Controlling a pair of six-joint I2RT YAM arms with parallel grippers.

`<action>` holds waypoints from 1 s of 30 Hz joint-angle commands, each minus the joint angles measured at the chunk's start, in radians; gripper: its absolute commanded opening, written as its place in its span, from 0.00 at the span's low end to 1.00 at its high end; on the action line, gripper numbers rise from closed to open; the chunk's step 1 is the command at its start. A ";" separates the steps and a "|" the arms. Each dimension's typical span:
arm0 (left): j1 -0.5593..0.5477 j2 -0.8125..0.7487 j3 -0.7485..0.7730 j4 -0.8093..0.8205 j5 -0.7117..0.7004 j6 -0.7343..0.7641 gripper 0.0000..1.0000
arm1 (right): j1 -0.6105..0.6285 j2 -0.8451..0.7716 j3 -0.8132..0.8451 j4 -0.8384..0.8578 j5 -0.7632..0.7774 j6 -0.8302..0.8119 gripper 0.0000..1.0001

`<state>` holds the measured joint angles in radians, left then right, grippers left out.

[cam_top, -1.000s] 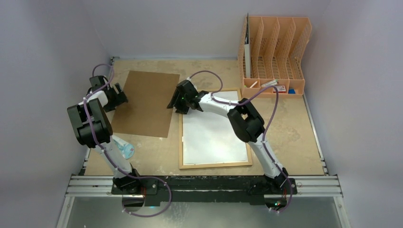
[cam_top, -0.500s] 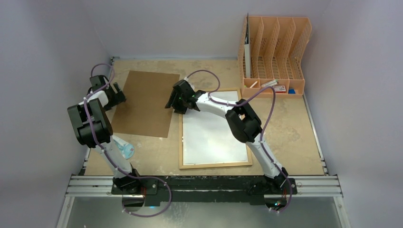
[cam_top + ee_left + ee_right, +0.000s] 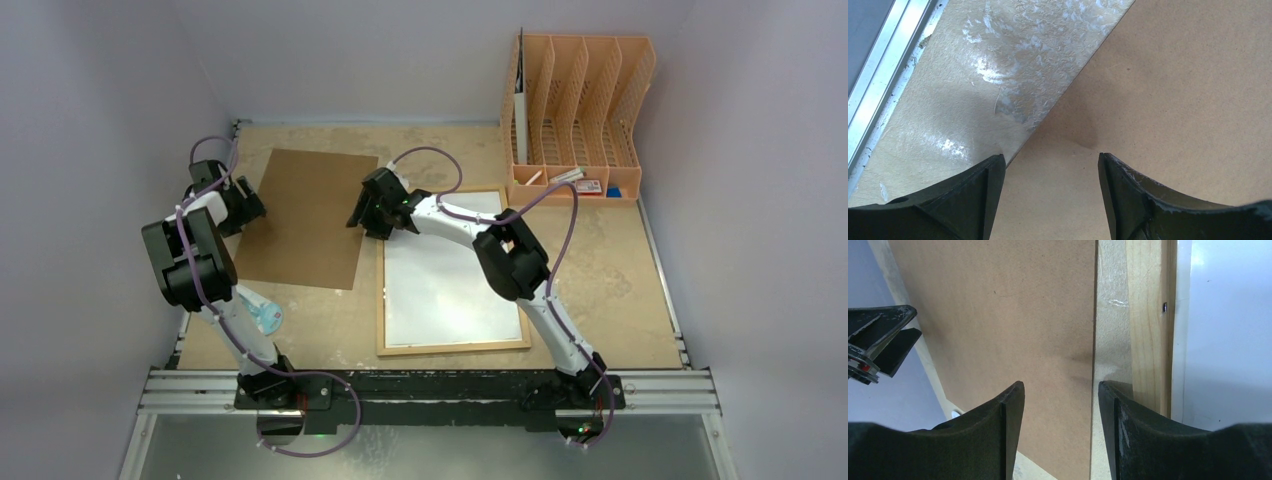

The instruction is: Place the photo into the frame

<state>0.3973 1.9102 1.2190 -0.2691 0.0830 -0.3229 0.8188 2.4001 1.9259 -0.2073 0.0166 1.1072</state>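
Frame (image 3: 455,348) lies open, backing board (image 3: 305,215) off at nine o'clock; we see no photo yet. Left jaws and right jaws stand spread, empty, over that board's edges.

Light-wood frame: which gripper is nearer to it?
Right. The right gripper hangs beside the frame's far-left corner, over the gap between it and the brown board. The left gripper is at the board's opposite, left edge, with the board between it and the frame.
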 commanded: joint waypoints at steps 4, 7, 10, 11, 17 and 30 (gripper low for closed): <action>0.009 0.082 -0.049 -0.109 0.160 -0.050 0.71 | 0.003 0.042 -0.059 0.013 -0.032 0.005 0.59; 0.011 0.099 -0.060 -0.122 0.217 -0.060 0.70 | 0.003 0.033 -0.077 0.052 -0.064 0.006 0.59; 0.014 0.112 -0.062 -0.141 0.248 -0.065 0.69 | 0.003 0.022 -0.104 0.112 -0.118 0.017 0.58; 0.014 0.114 -0.064 -0.147 0.255 -0.066 0.69 | 0.003 0.024 -0.107 0.121 -0.145 0.027 0.58; 0.018 0.120 -0.087 -0.159 0.267 -0.066 0.67 | -0.002 0.018 -0.053 0.218 -0.222 -0.044 0.55; 0.019 0.123 -0.139 -0.153 0.305 -0.069 0.65 | -0.008 -0.204 -0.216 0.539 -0.292 -0.027 0.54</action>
<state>0.4469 1.9194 1.1824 -0.2092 0.2581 -0.3336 0.7910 2.3447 1.7306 0.1200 -0.2020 1.0554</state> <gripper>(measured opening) 0.651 0.549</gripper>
